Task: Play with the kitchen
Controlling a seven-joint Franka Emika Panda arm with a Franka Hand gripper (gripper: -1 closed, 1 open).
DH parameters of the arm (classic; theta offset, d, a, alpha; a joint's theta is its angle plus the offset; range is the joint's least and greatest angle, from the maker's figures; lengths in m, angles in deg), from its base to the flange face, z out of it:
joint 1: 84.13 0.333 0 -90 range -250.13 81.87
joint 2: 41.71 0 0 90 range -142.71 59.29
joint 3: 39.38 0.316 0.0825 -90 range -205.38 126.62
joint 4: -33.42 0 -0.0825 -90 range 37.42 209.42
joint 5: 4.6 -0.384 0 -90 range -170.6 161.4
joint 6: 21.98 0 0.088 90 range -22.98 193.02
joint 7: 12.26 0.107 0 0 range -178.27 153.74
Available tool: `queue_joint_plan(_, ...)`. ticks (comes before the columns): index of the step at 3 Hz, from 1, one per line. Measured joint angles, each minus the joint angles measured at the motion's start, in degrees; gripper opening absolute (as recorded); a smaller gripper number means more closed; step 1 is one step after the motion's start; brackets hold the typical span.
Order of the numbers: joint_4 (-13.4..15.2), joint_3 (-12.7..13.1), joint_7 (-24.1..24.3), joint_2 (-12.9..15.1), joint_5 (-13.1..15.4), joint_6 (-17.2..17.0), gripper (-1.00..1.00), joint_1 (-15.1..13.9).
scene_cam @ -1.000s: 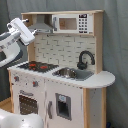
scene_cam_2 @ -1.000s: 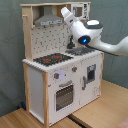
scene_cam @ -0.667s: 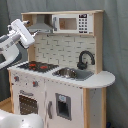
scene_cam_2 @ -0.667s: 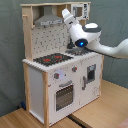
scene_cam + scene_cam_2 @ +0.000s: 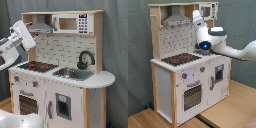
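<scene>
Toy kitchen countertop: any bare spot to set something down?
Bare: the rounded white counter end, on the first exterior view's right past the black faucet. The red-ringed hob is flat too, but the white robot arm hangs beside it. The steel sink fills the middle.

Sink (image 5: 69,73) and faucet (image 5: 85,59): visible in the first exterior view only; in the second exterior view hidden behind the arm (image 5: 223,46). Gripper fingers: not discernible in either exterior view. Arm base: cut off at frame edges. Microwave (image 5: 208,10): partly covered.

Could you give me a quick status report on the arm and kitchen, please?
Gripper state unreadable. Arm raised over the kitchen counter, touching nothing visible. Hob and sink unobstructed in the first exterior view.
</scene>
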Motion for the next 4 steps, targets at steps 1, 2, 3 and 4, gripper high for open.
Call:
queue_joint_plan(1, -0.48, 0.24, 5.17, 0.07, -0.92, -4.01, 1.0, -1.22)
queue_joint_plan(2, -2.6, 0.27, 9.02, 0.25, -3.12, -5.91, 1.0, -4.08)
queue_joint_plan(3, -6.43, 1.18, 11.16, 0.25, -6.44, -6.47, 1.0, -8.19)
queue_joint_plan(4, -10.53, 2.87, 12.4, 0.24, -9.19, -7.71, 1.0, -11.91)
